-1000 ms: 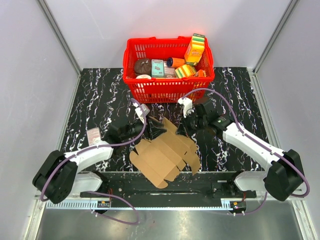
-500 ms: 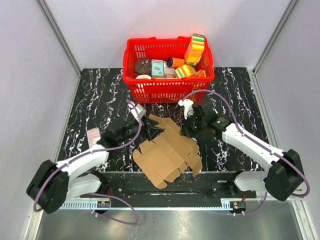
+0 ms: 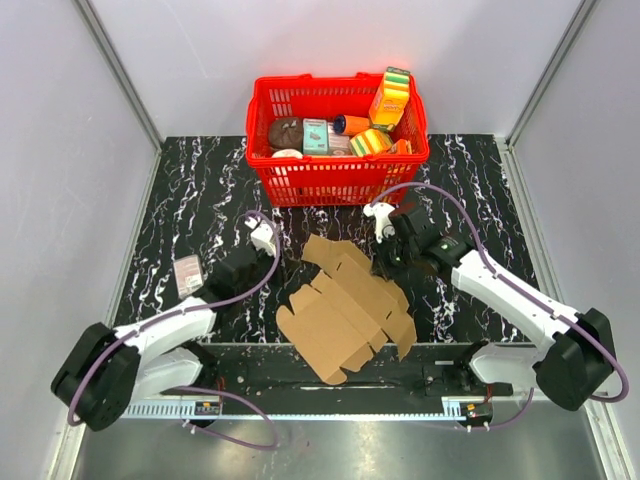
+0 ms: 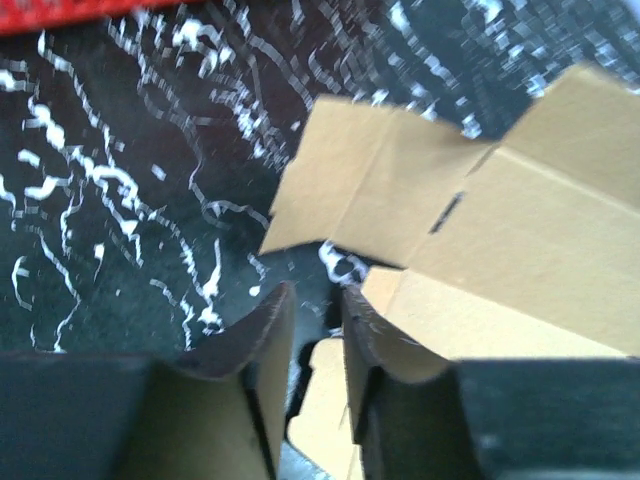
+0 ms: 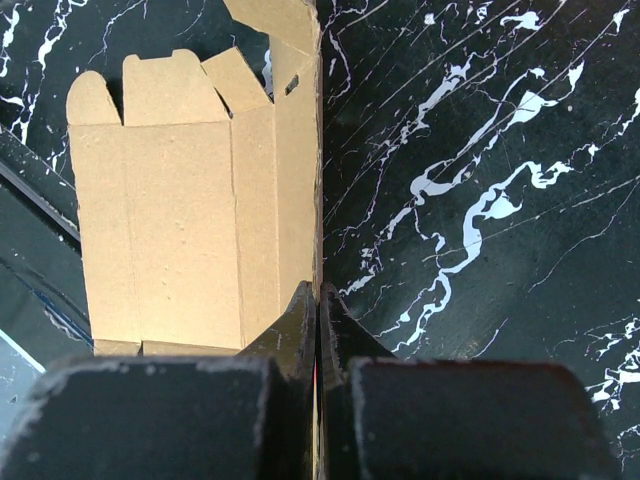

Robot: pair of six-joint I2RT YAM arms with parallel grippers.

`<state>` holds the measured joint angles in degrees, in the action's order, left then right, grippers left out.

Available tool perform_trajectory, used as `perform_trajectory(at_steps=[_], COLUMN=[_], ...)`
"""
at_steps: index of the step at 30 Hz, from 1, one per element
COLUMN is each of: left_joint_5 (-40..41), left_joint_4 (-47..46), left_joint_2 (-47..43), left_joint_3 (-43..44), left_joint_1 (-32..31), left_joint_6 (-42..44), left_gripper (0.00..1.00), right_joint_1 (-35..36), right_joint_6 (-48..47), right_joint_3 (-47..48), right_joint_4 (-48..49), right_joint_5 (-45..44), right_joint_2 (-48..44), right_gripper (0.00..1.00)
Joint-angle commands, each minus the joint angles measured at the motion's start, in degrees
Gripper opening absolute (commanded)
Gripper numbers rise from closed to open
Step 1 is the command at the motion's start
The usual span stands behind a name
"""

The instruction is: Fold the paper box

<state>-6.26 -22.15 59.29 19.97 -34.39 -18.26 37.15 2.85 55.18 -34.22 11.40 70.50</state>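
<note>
Right pincer [image 5: 317,300] here: my fingers are clamped tight on the right edge of the cardboard box [image 5: 180,230]. The sheet lies unfolded at the middle of the table's [image 3: 200,190] near edge, with the red basket [image 3: 262,110] beyond it at the far edge. Left pincer [image 4: 317,305]: fingers a little apart, gripping nothing, just short of the box's left flap.

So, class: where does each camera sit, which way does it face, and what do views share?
Top external: above and behind, looking down on table, left arm, right arm, paper box.
Left wrist: on left arm, looking past left fingers at a flap.
Right wrist: looking down right fingers pinching the box edge.
Shared: paper box.
</note>
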Motion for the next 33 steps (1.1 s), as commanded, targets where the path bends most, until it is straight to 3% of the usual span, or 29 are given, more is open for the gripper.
perform_trajectory(at_steps=[1, 2, 4, 14, 22, 33], left_joint_5=[4.4, 4.2, 3.5, 1.6, -3.8, -4.8], left_joint_4=[0.8, 0.8, 0.7, 1.1, 0.1, 2.6], left_joint_2=[5.9, 7.2, 10.9, 23.0, 24.8, 25.8], left_joint_3=[0.9, 1.8, 3.0, 10.6, 11.8, 13.5], left_joint_1=[0.3, 0.4, 0.4, 0.3, -1.1, -4.1], left_joint_6=[-1.3, -1.3, -1.3, -0.5, 0.1, 1.6], left_gripper=[0.21, 0.09, 0.00, 0.00, 0.00, 0.00], right_joint_1=[0.6, 0.5, 0.6, 0.6, 0.6, 0.6], right_joint_6=[-0.3, -0.1, 0.0, 0.0, 0.4, 1.5], right_joint_3=[3.0, 3.0, 3.0, 2.8, 2.4, 2.2], right_joint_4=[-1.0, -1.2, -1.0, -0.4, 0.5, 1.8], right_joint_5=[-0.2, 0.1, 0.5, 1.9, 1.5, 1.3], right_joint_2=[-2.6, -2.7, -3.1, -3.4, -2.9, -2.1], right_gripper=[0.00, 0.00, 0.00, 0.00, 0.00, 0.00])
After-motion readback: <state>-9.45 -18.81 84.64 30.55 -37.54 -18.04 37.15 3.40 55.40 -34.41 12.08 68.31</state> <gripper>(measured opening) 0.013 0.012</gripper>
